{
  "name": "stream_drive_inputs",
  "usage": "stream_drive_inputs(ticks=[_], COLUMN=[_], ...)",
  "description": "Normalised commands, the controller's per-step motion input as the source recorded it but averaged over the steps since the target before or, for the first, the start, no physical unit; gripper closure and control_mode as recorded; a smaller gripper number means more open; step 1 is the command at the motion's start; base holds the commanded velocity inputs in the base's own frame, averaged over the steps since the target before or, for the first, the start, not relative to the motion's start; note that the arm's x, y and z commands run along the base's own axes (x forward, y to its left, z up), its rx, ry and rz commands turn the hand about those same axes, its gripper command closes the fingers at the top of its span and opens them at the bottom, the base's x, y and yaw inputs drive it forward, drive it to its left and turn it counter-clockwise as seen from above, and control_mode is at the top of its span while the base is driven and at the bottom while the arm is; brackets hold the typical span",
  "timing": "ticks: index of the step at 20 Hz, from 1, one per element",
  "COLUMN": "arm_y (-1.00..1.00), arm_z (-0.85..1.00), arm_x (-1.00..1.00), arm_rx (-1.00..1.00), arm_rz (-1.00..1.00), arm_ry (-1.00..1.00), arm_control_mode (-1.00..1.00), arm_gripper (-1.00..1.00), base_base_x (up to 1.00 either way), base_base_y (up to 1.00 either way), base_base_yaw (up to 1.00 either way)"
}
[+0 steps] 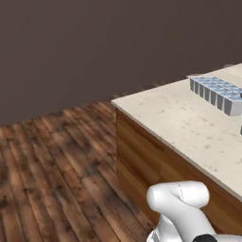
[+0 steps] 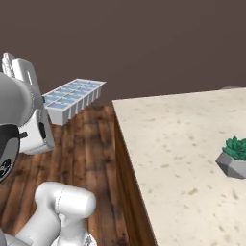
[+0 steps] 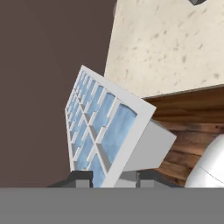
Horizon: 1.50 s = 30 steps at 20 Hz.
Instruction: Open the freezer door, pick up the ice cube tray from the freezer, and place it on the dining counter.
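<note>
The ice cube tray (image 3: 105, 127), pale blue-white with two rows of square cells, is held in the air by one end. My gripper (image 3: 109, 177) is shut on it, and the dark fingertips (image 3: 81, 178) clamp its near end at the bottom of the hand view. The tray (image 2: 72, 98) juts out from the white hand, level with the left edge of the dining counter (image 2: 182, 144) and off its top. From the left base view the tray (image 1: 215, 92) lines up over the beige speckled top (image 1: 179, 118). The freezer and its door are out of view.
A small potted plant (image 2: 235, 156) in a grey pot stands on the counter at the right. Brown wood panels (image 1: 142, 156) form the counter's side. Wooden floor (image 1: 56, 165) spreads to the left, with a dark brown wall (image 1: 94, 42) behind.
</note>
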Motion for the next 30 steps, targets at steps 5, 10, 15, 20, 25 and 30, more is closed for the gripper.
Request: stream_drive_inputs(ticks=[5, 10, 15, 20, 25, 30], arm_y=[0.00, 0.00, 0.00, 0.00, 0.00, 0.00], arm_z=[0.00, 0.00, 0.00, 0.00, 0.00, 0.00], arm_x=[0.00, 0.00, 0.00, 0.00, 0.00, 0.00], arm_rx=[0.00, 0.00, 0.00, 0.00, 0.00, 0.00], arm_rz=[0.00, 0.00, 0.00, 0.00, 0.00, 0.00], arm_ry=[0.00, 0.00, 0.00, 0.00, 0.00, 0.00], arm_control_mode=[1.00, 1.00, 1.00, 1.00, 1.00, 1.00], arm_gripper=[1.00, 1.00, 1.00, 1.00, 1.00, 1.00], base_base_x=[1.00, 0.68, 0.38, 0.20, 0.07, 0.06], base_base_y=[0.00, 0.12, 0.24, 0.43, 0.57, 0.69], base_base_yaw=[0.11, -0.17, -0.65, -0.81, -0.79, -0.75])
